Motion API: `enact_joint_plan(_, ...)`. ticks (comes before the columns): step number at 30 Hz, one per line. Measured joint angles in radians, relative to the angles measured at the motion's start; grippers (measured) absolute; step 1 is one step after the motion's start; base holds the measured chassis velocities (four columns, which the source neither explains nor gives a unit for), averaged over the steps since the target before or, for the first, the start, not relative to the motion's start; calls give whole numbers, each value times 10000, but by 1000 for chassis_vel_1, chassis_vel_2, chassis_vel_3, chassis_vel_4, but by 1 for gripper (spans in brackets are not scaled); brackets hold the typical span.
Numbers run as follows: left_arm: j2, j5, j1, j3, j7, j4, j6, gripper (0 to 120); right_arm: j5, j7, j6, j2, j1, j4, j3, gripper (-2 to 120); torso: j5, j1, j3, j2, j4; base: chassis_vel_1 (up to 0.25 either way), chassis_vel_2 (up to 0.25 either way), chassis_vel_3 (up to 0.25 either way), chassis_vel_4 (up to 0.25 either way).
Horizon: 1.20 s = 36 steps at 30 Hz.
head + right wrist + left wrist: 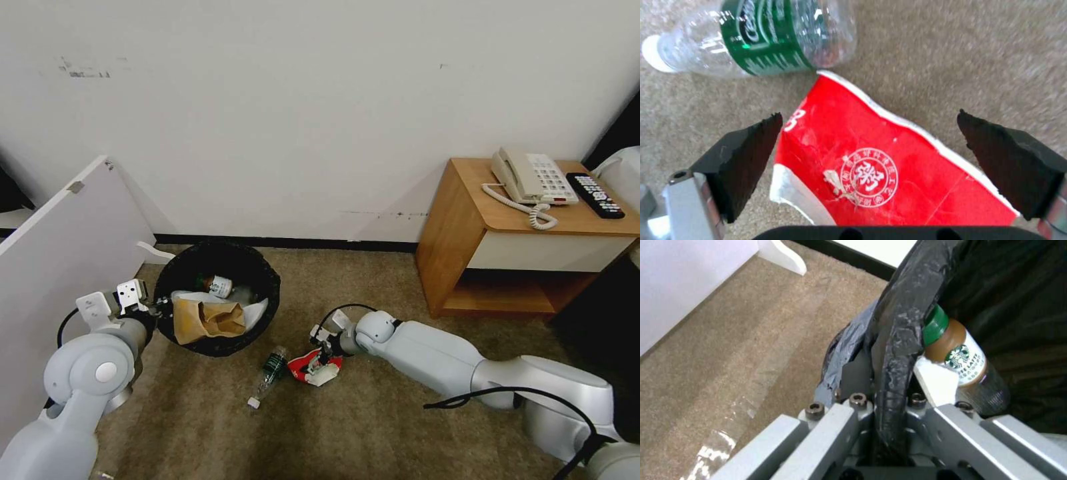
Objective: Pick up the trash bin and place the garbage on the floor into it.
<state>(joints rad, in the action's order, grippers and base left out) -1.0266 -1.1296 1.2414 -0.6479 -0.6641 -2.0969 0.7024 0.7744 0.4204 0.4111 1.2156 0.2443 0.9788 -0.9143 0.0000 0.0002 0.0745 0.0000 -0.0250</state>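
Garbage first: your right pincer (869,140) hangs wide open over a flattened red-and-white carton (889,163) on the carpet (373,427), one pad on each side, neither touching. You can read a white seal with a Chinese character. Just beside the carton lies a clear green-labelled bottle (760,36). Your left pincer (157,308) is clamped on the trash bin (220,267) rim; inside is a Starbucks bottle (962,356).
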Motion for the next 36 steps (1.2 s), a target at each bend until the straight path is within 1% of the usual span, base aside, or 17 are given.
enact_joint_plan(8, 12, 13, -34, 1, 32, 4, -20, 1, 535, -308, 173, -303, -575, 909, -529, 100, 0, 1, 0, 0, 0, 0, 0, 0, 0)
enact_joint_plan(14, 13, 30, 30, -24, 34, -27, -22, 1, 804, -594, 265, -360, -635, 1366, -826, 100, -1, 0, 0, 0, 0, 0, 0, 0, 0)
enact_joint_plan(18, 18, 34, 67, -67, 34, -48, -23, 1, 855, -692, 271, -259, -586, 1427, -949, 100, 0, 0, 0, 0, 0, 0, 0, 0, 0)
enact_joint_plan(20, 7, 44, 141, -116, 36, -82, -24, 1, 905, -831, 278, -31, -469, 1426, -1069, 100, -1, 0, 0, 0, 0, 0, 0, 0, 0)
enact_joint_plan(26, -23, 74, 225, -149, 35, -131, -31, 1, 946, -987, 279, 235, -274, 1218, -1160, 100, -1, 0, 0, 0, 1, 0, 0, 0, 0)
enact_joint_plan(30, -23, 74, 227, -153, 33, -140, -38, 1, 943, -1031, 271, 239, -163, 1135, -1163, 100, -1, 0, 0, 0, 0, 0, 0, 0, 0)
enact_joint_plan(36, -30, 76, 189, -140, 31, -103, -44, 0, 941, -1124, 227, 27, 31, 1168, -1164, 100, 0, 0, 0, 0, 0, 0, 0, 0, 0)
